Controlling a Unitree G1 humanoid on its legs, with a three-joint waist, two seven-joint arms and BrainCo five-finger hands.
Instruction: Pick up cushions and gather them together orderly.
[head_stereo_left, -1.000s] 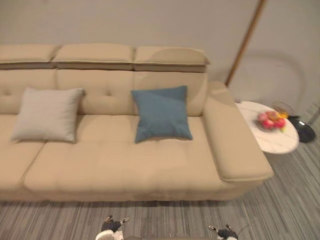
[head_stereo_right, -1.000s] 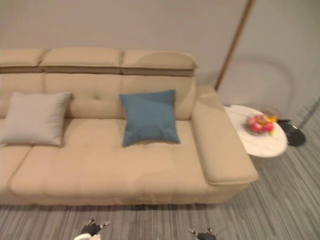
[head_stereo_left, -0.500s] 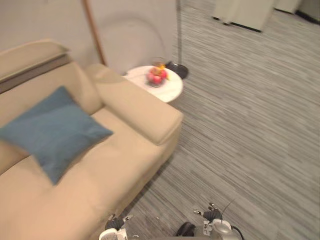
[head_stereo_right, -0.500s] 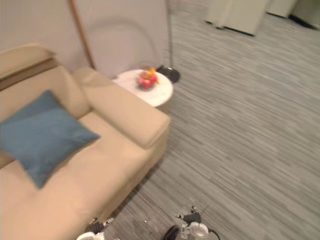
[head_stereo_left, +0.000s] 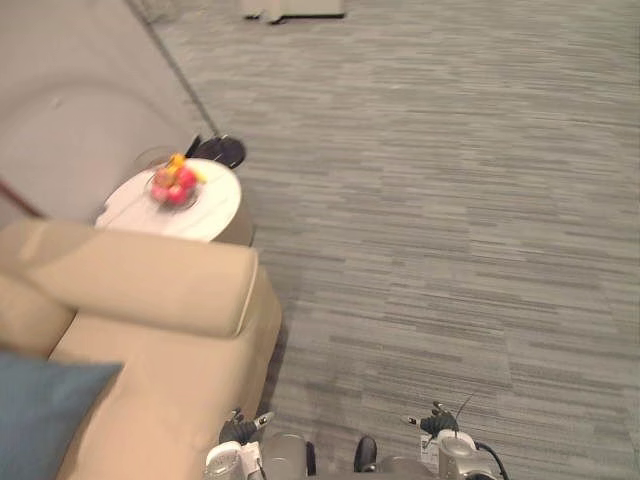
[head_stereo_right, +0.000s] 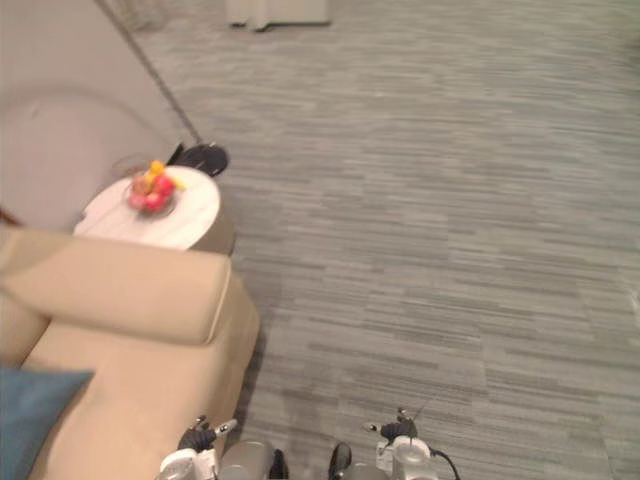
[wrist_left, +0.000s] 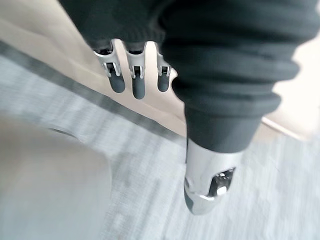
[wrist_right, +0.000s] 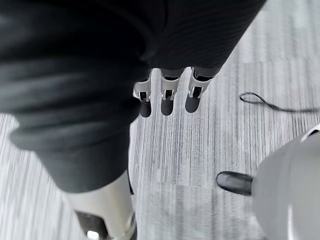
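Nearby, blue cushion (head_stereo_left: 40, 420) on sofa (head_stereo_left: 170, 300), fruit bowl (head_stereo_left: 173, 187) on side table (head_stereo_left: 218, 208)

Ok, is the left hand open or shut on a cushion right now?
Open: on the left hand the fingers hang straight, thumb apart, with nothing held between them.

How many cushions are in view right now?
1. A blue cushion lies on the beige sofa, at the view's lower left, cut off by the edge; others may sit farther along the sofa, out of sight.
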